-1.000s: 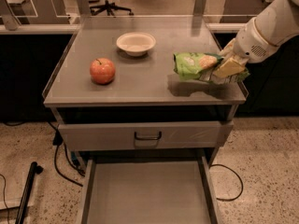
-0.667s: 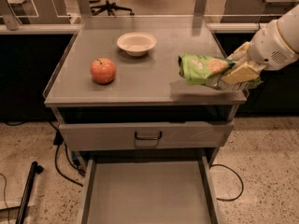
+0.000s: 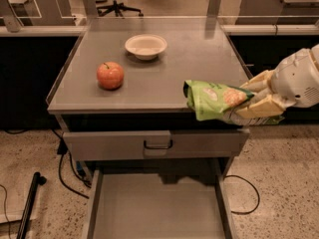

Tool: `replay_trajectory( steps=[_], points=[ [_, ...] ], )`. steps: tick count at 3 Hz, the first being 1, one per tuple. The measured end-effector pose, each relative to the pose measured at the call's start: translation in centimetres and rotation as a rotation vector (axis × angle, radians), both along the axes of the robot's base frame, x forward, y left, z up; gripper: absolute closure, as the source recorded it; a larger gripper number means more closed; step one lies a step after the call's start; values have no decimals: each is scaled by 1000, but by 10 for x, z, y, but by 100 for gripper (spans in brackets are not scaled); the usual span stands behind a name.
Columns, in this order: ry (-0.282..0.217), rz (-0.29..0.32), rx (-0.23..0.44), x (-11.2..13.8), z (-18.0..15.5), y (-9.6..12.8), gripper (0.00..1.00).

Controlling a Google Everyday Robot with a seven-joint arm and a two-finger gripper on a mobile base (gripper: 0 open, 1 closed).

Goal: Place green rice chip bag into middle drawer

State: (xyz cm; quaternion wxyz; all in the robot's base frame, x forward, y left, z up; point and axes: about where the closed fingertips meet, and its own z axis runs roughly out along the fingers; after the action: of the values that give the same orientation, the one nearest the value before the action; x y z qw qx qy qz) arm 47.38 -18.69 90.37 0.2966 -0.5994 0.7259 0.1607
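The green rice chip bag [image 3: 215, 99] hung clear of the table [image 3: 164, 83], over its front edge near the front right corner, its crinkled end pointing left. The pincer [image 3: 245, 102] was clamped on the bag's right end, reaching in from the right. A second before, the bag had been farther back along the right edge; it had since been carried forward and out past the front edge. That probably meant the lift was done and the carry was under way. The middle drawer [image 3: 159, 215] stood open below, beneath a closed drawer front [image 3: 157, 144], so the bag likely needed lowering into it. The apple [image 3: 110, 75] sat untouched toward the front left, the bowl near the middle.
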Motion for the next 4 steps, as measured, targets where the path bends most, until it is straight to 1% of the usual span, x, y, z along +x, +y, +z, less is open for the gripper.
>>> replay_trajectory(
  steps=[1, 2, 3, 4],
  points=[
    [37, 9, -4, -9, -16, 3, 100],
    [37, 9, -4, -9, -16, 3, 100],
    [76, 17, 14, -13, -39, 13, 100],
    [105, 49, 75, -25, -73, 32, 100]
  ],
)
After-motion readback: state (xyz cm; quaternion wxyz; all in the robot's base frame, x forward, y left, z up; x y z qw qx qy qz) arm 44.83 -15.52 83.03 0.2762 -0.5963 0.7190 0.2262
